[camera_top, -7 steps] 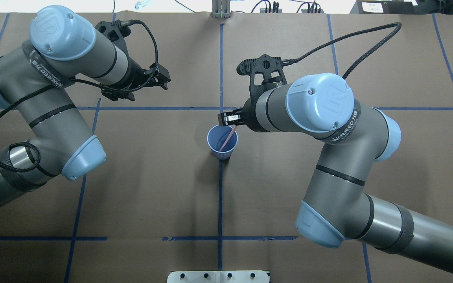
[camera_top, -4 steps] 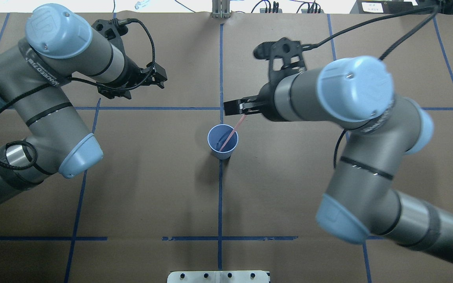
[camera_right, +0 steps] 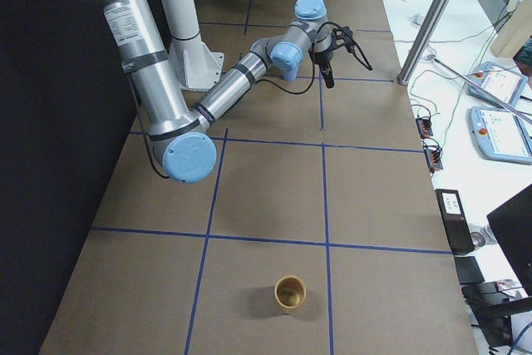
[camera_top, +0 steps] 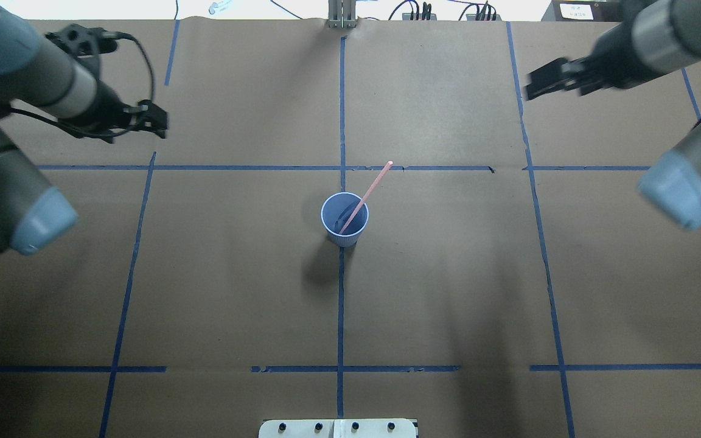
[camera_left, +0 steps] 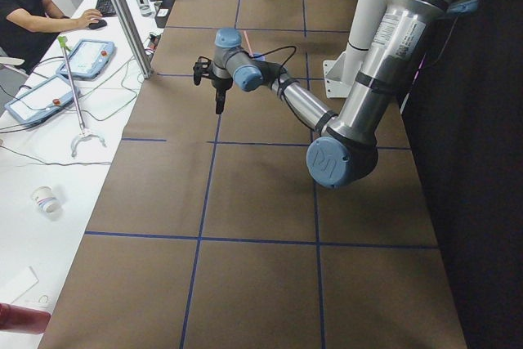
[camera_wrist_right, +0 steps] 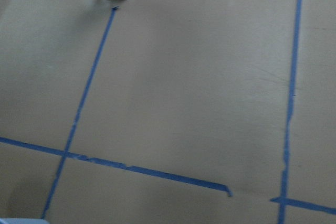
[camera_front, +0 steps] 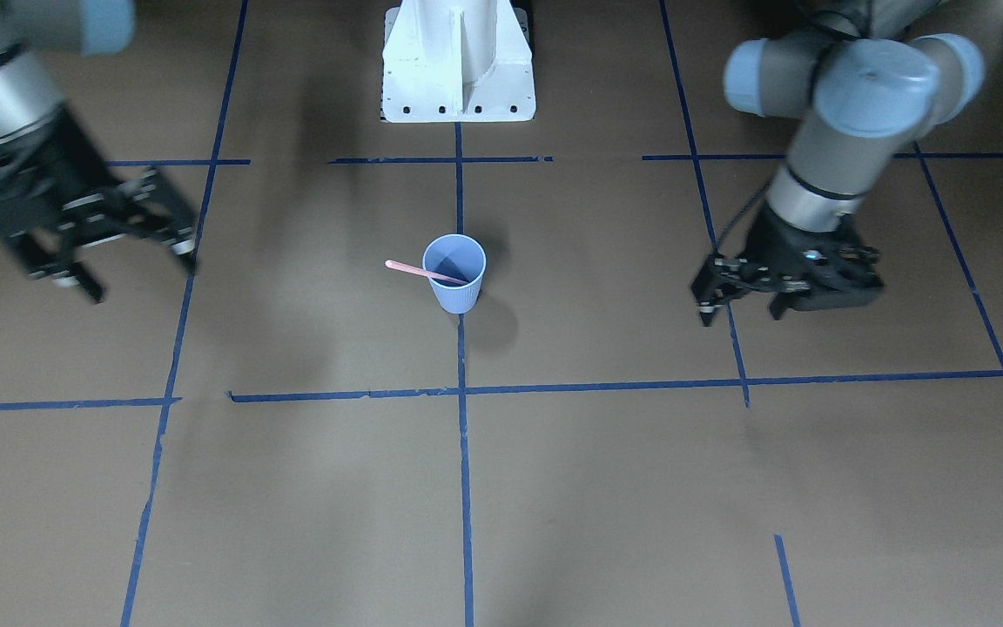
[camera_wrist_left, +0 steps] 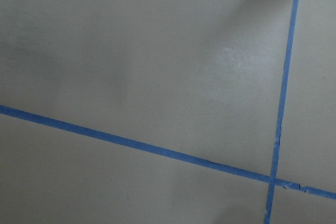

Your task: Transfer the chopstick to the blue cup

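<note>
While the chopstick [camera_top: 366, 198] leans inside the blue cup [camera_top: 343, 241], its upper end juts past the rim on the right arm's side, away from the robot. Upright on the brown surface [camera_top: 448, 274], the cup stands between the two arms. Well clear of it, the left gripper [camera_front: 741, 312] has its jaws spread and empty; opposite, the blurred right gripper [camera_front: 143, 277] also has its jaws apart, holding nothing.

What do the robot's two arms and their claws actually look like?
The left arm and the right arm are thick grey tubes joined by rounded pale blue caps, with thin black rings near the joints. Each ends in a black two-finger claw: the left gripper and the right gripper. A black braided cable loops by the left wrist.
</note>
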Available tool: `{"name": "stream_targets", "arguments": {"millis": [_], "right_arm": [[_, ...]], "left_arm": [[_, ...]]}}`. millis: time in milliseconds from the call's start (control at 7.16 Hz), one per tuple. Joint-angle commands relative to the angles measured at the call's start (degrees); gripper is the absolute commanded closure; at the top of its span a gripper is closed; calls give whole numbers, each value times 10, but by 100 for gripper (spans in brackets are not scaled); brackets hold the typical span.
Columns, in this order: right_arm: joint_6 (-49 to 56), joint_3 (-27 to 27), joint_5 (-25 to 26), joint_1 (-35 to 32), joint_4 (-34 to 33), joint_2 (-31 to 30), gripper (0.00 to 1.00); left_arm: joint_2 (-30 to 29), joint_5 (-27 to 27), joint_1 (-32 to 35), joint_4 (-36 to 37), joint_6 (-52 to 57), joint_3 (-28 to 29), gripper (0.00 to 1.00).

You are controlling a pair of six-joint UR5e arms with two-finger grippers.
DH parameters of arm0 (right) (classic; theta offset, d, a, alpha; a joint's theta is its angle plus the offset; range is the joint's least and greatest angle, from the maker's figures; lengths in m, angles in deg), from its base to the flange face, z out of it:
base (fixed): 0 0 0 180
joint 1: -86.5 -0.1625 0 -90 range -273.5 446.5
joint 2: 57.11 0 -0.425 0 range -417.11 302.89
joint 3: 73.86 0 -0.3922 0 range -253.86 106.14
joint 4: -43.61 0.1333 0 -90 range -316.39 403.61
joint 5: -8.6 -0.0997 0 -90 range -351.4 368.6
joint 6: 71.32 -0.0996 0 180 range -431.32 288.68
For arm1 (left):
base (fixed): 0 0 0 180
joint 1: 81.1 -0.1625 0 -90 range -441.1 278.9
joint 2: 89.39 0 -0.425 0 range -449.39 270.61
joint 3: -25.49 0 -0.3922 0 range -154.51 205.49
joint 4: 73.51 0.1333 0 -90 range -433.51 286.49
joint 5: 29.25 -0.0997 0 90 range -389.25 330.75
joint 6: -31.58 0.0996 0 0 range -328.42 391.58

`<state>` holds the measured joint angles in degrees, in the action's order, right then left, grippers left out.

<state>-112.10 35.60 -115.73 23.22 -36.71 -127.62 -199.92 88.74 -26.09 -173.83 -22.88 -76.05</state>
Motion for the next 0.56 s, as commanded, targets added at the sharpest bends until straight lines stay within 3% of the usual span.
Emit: {"name": "stream_targets", "arguments": {"millis": [0,279,419], "right_arm": [[151,-102,-66,-115,-12,-38,0],[346,-219,-119,-211,-17,-59,0],[418,-268,-128,-236,-19,-63,0]], "left_arm": [[75,93,127,8,228,9,0],[87,171,257,9,435,93,0],[105,179,292,10,519,116,0]]}}
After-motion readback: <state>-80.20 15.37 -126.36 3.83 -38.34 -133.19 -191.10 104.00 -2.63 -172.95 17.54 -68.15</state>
